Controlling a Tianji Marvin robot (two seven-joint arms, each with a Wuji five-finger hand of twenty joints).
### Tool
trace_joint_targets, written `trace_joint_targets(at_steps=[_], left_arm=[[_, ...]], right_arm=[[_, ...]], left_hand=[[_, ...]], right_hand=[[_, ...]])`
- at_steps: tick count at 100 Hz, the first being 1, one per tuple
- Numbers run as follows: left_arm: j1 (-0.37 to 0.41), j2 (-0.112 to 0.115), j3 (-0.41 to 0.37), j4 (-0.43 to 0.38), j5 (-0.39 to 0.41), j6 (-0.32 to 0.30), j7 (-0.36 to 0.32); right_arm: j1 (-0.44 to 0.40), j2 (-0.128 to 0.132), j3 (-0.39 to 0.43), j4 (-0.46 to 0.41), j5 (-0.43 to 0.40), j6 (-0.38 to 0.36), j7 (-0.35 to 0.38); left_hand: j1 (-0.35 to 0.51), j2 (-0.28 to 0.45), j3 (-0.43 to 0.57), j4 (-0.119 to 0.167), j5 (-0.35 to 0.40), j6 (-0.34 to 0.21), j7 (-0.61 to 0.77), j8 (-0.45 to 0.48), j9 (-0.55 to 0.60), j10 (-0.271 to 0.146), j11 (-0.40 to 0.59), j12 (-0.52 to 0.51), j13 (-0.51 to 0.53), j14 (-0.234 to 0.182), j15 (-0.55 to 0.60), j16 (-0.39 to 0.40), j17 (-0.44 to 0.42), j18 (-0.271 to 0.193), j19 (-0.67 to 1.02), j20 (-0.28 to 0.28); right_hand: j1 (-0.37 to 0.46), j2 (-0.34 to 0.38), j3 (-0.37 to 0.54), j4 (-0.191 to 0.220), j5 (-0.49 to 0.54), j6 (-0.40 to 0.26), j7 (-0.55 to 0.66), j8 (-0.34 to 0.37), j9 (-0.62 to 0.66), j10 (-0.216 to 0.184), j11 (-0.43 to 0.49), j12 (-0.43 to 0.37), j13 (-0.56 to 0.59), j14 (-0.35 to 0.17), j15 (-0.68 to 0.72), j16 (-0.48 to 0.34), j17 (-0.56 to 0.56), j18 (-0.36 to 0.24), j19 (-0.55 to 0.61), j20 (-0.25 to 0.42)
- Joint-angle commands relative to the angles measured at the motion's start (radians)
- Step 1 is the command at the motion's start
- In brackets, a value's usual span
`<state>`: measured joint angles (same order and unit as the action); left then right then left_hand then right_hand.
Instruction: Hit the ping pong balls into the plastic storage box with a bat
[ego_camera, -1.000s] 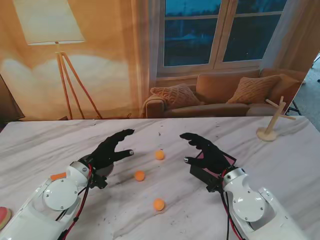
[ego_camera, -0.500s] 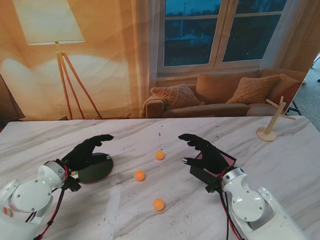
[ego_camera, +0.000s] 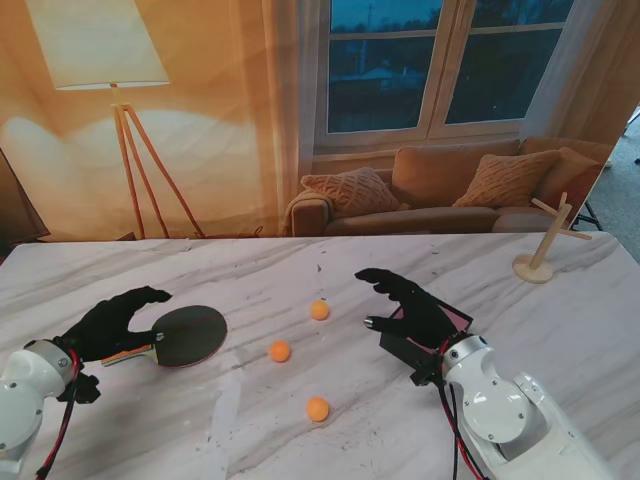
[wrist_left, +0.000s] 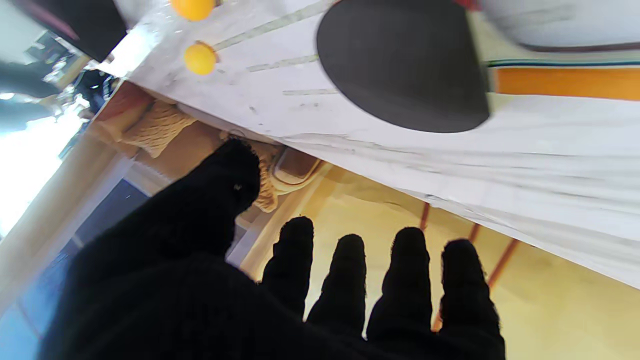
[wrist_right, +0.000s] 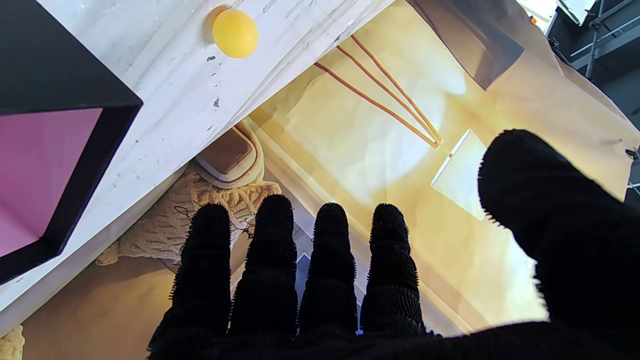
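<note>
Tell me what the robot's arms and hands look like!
Both hands, left hand and right hand, wear fuzzy black knit gloves with five fingers. The arms are smooth, rounded white shells, with red and black cables running along them near the wrists.

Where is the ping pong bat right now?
In the stand's view the bat lies flat on the table's left side, its handle under the open left hand, left of the middle orange ball.
</note>
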<state>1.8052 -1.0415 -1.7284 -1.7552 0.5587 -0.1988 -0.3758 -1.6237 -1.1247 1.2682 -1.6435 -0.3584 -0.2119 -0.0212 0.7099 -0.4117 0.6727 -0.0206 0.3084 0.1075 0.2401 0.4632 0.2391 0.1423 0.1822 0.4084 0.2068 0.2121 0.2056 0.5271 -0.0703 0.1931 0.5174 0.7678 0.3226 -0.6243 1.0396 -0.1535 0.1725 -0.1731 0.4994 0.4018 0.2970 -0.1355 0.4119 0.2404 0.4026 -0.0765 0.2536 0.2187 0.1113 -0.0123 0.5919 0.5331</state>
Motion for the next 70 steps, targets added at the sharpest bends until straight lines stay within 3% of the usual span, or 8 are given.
trace_joint_targets(at_steps=[1, 17, 32, 34, 44, 52, 59, 70], left_arm=[[0.027, 0.008, -0.014, 0.002, 0.014, 0.006, -0.011], [0.051, 0.007, -0.037, 0.020, 0.086, 0.017, 0.009], [0.053, 0.014, -0.046, 0.044, 0.150, 0.043, -0.019], [0.051, 0.015, -0.046, 0.051, 0.159, 0.042, -0.020], [0.037, 0.018, -0.041, 0.083, 0.198, 0.035, -0.019], [0.027, 0.019, -0.032, 0.108, 0.238, 0.031, -0.006], [0.020, 0.019, -0.023, 0.127, 0.258, 0.037, 0.008], [0.002, 0.018, -0.003, 0.165, 0.282, 0.052, 0.034]], right_arm=[[-0.005, 0.000, -0.006, -0.005, 0.000, 0.006, 0.016], [-0.007, 0.001, -0.009, -0.012, -0.003, 0.002, 0.018], [-0.005, 0.002, -0.009, -0.010, -0.005, 0.002, 0.020], [-0.005, 0.002, -0.008, -0.011, -0.005, 0.003, 0.020], [-0.008, 0.003, -0.008, -0.015, -0.002, 0.009, 0.028], [-0.008, 0.004, -0.009, -0.016, 0.000, 0.010, 0.032], [-0.008, 0.004, -0.011, -0.016, 0.001, 0.009, 0.035], [-0.006, 0.004, -0.012, -0.015, 0.001, 0.007, 0.036]], left_hand=[[-0.034, -0.034, -0.023, -0.032, -0.002, -0.034, -0.035, -0.030, -0.049, -0.037, -0.038, -0.056, -0.063, -0.037, -0.050, -0.059, -0.028, -0.009, -0.128, -0.065], [-0.040, -0.045, -0.023, -0.034, -0.056, -0.029, -0.085, -0.056, -0.083, -0.052, -0.063, -0.090, -0.094, -0.054, -0.092, -0.103, -0.034, -0.014, -0.252, -0.074], [-0.032, -0.045, -0.014, -0.030, -0.101, -0.032, -0.134, -0.077, -0.107, -0.061, -0.113, -0.126, -0.141, -0.060, -0.119, -0.136, -0.030, -0.010, -0.318, -0.070], [-0.034, -0.048, 0.005, -0.023, -0.103, -0.031, -0.137, -0.075, -0.105, -0.062, -0.108, -0.117, -0.136, -0.059, -0.112, -0.135, -0.018, -0.007, -0.304, -0.050], [-0.031, -0.058, 0.090, -0.001, -0.102, -0.023, -0.128, -0.056, -0.086, -0.059, -0.053, -0.064, -0.105, -0.062, -0.070, -0.091, 0.002, -0.006, -0.195, 0.085], [-0.032, -0.063, 0.134, 0.010, -0.102, -0.013, -0.113, -0.038, -0.070, -0.056, -0.002, -0.019, -0.082, -0.065, -0.038, -0.046, -0.004, -0.011, -0.129, 0.139], [-0.029, -0.070, 0.154, 0.010, -0.100, -0.010, -0.098, -0.022, -0.063, -0.053, 0.033, 0.013, -0.068, -0.063, -0.016, -0.008, -0.015, -0.017, -0.079, 0.151], [-0.030, -0.082, 0.164, -0.002, -0.098, -0.006, -0.074, 0.000, -0.055, -0.049, 0.072, 0.054, -0.056, -0.060, 0.019, 0.050, -0.014, -0.018, -0.007, 0.122]], right_hand=[[-0.020, 0.005, 0.000, 0.020, 0.008, 0.008, 0.010, -0.010, -0.005, -0.006, 0.004, 0.003, -0.034, -0.011, -0.004, 0.007, 0.005, -0.029, -0.011, 0.016], [-0.020, 0.005, 0.000, 0.021, 0.008, 0.009, 0.010, -0.010, -0.004, -0.006, 0.005, 0.003, -0.034, -0.010, -0.004, 0.007, 0.005, -0.028, -0.011, 0.017], [-0.021, 0.006, 0.000, 0.021, 0.009, 0.009, 0.010, -0.009, -0.004, -0.005, 0.005, 0.003, -0.033, -0.010, -0.004, 0.008, 0.005, -0.028, -0.011, 0.017], [-0.020, 0.006, 0.000, 0.021, 0.009, 0.009, 0.010, -0.009, -0.004, -0.005, 0.005, 0.003, -0.033, -0.011, -0.004, 0.008, 0.005, -0.028, -0.011, 0.017], [-0.021, 0.009, -0.002, 0.021, 0.007, 0.015, 0.012, -0.008, -0.004, -0.002, 0.007, 0.004, -0.036, -0.010, -0.005, 0.007, 0.003, -0.030, -0.012, 0.017], [-0.019, 0.010, -0.003, 0.021, 0.007, 0.017, 0.014, -0.006, -0.005, 0.001, 0.009, 0.005, -0.036, -0.010, -0.005, 0.008, 0.003, -0.030, -0.012, 0.018], [-0.020, 0.010, -0.004, 0.022, 0.007, 0.018, 0.016, -0.004, -0.004, 0.000, 0.012, 0.006, -0.037, -0.009, -0.006, 0.008, 0.003, -0.030, -0.012, 0.018], [-0.021, 0.011, -0.004, 0.022, 0.007, 0.019, 0.017, -0.002, -0.004, 0.002, 0.014, 0.007, -0.036, -0.010, -0.005, 0.008, 0.003, -0.030, -0.013, 0.018]])
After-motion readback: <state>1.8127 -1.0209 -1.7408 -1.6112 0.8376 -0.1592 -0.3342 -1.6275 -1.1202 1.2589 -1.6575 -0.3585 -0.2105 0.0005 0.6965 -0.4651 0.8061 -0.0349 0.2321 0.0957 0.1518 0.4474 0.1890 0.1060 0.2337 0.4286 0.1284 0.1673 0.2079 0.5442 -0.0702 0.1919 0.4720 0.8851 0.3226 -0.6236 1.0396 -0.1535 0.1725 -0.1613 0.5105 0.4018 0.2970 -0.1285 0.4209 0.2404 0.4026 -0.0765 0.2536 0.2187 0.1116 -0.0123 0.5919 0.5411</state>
